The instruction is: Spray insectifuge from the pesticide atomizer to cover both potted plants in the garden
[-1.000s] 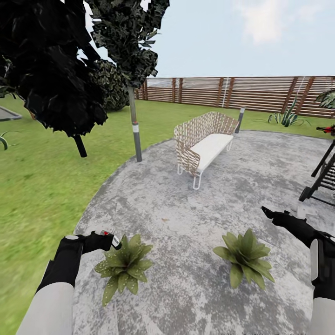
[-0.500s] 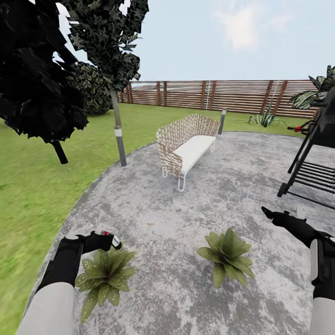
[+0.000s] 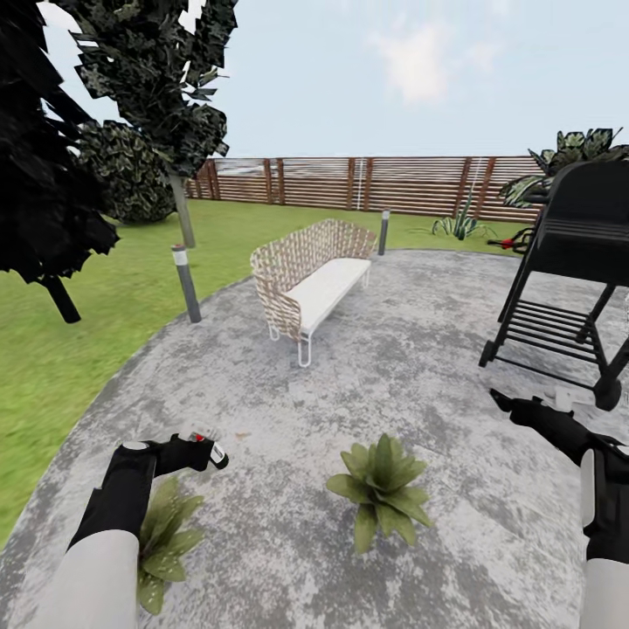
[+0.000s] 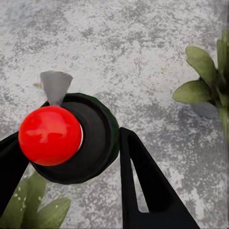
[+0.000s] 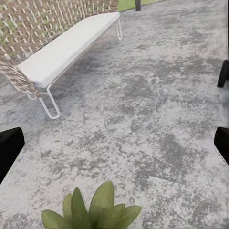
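on the grey paved patio (image 3: 419, 349), the left gripper (image 3: 208, 452) clamps the pesticide atomizer (image 4: 67, 143) between two potted plants (image 3: 382, 486), the right gripper (image 3: 507, 404) spread, empty.

L arm (image 3: 122, 498) hides pt of one potted plant (image 3: 166, 542); grill (image 3: 581, 262) cut by edge.

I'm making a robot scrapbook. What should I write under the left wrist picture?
The left gripper holds the pesticide atomizer above grey paving, with a potted plant nearby.

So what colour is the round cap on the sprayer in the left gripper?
Bright red, on the pesticide atomizer held by the left gripper; clearest in the left wrist view.
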Tool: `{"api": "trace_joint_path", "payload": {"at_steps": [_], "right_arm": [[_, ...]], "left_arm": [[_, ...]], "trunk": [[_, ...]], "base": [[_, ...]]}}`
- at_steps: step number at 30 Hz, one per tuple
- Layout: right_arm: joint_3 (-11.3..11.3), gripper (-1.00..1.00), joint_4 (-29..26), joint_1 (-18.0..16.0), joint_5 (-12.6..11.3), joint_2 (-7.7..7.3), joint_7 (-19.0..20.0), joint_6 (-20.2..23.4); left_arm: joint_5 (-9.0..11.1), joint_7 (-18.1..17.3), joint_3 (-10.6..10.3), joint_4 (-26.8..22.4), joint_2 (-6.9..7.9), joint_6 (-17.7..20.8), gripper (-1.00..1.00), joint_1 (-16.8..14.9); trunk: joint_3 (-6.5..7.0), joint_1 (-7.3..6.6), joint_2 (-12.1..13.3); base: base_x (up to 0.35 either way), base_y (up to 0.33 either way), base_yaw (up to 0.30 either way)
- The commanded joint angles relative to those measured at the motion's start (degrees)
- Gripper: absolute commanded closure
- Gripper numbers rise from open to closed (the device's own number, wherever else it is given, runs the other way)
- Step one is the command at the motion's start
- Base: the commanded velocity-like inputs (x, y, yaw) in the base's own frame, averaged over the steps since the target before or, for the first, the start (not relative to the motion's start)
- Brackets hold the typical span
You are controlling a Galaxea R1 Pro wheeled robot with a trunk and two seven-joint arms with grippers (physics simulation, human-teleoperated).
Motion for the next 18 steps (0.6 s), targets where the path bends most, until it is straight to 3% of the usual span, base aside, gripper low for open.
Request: {"api": "trace_joint_path", "payload": {"at_steps": [1, 18], "right_arm": [[-0.12, -1.00, -0.03, -0.06, 0.55, 0.04, 0.51, 0.12], [-0.12, -1.00, -0.03, -0.06, 0.55, 0.18, 0.51, 0.12]], "left_arm": [[-0.19, -0.42, 0.24, -0.12, -0.09, 0.40, 1.00, -0.07], [-0.19, -0.42, 0.24, -0.12, -0.06, 0.40, 1.00, -0.07]], "trunk": [[-0.04, 0.01, -0.03], [-0.02, 0.01, -0.03]], "base": [[0.064, -0.289, -0.040], [0.019, -0.279, -0.004]]}}
